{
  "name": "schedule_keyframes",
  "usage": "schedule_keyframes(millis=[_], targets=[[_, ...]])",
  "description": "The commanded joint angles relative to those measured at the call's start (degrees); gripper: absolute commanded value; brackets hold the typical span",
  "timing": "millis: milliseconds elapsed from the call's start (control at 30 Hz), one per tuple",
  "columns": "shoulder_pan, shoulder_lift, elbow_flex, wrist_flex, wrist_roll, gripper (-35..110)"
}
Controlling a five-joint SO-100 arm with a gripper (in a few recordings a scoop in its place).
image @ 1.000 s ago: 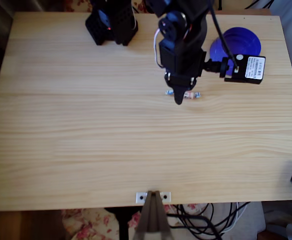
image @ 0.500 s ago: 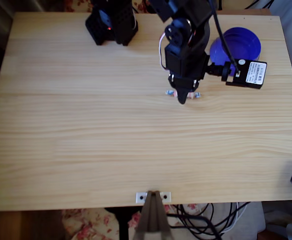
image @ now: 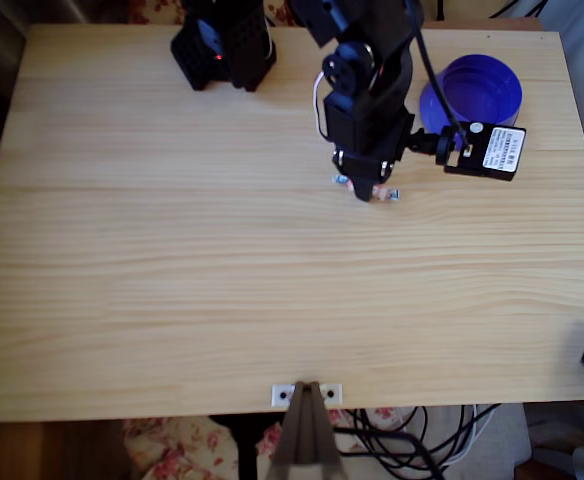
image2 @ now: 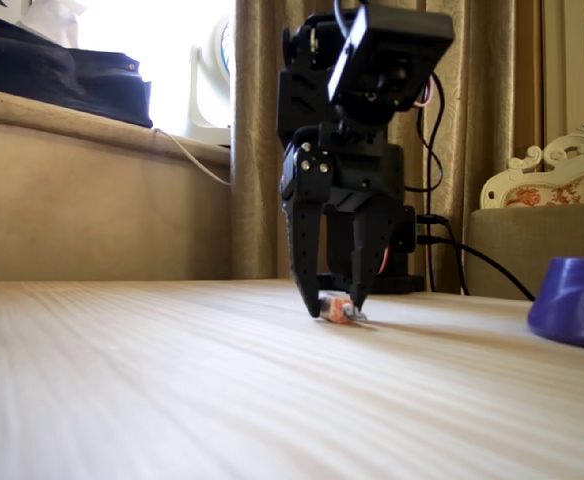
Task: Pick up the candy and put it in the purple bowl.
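Looking from left to right across the overhead view, I find first the black base block of my arm at the far edge of the counter, well to the left of my pincer and behind it. Then comes my pincer itself, pointing straight down at the wood.

In the fixed view my pincer stands with its two fingertips touching or almost touching the counter, one on each side of the candy. The candy lies flat directly under my pincer; its pale pink middle sits between the tips and one twisted end comes out on the right. The fingers are still a little spread, with a visible gap above the candy, so I judge they are around it but not yet pinching it firmly. I cannot tell if the tips already press the wrapper. I hold the pincer vertical, I think, because the candy is slim and low, and must be taken from above across its narrow side.

In the overhead view the candy peeks out at the right of my pincer. Further right and behind is the purple bowl, near but apart, upright and open to receive the candy.
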Motion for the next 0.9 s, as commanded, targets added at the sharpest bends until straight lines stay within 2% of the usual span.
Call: schedule_keyframes(millis=[0,67,200,467,667,867], targets=[[-1.0,2.7,1.0,-0.5,-0.5,5],[-1.1,3.3,1.2,-0.3,-0.3,0],[-1.0,6.7,0.4,3.1,-0.1,0],[0.1,15.3,-15.8,19.2,2.5,0],[-8.9,16.0,-28.6,25.0,8.2,0],[-18.9,14.2,-30.7,23.8,11.2,0]])
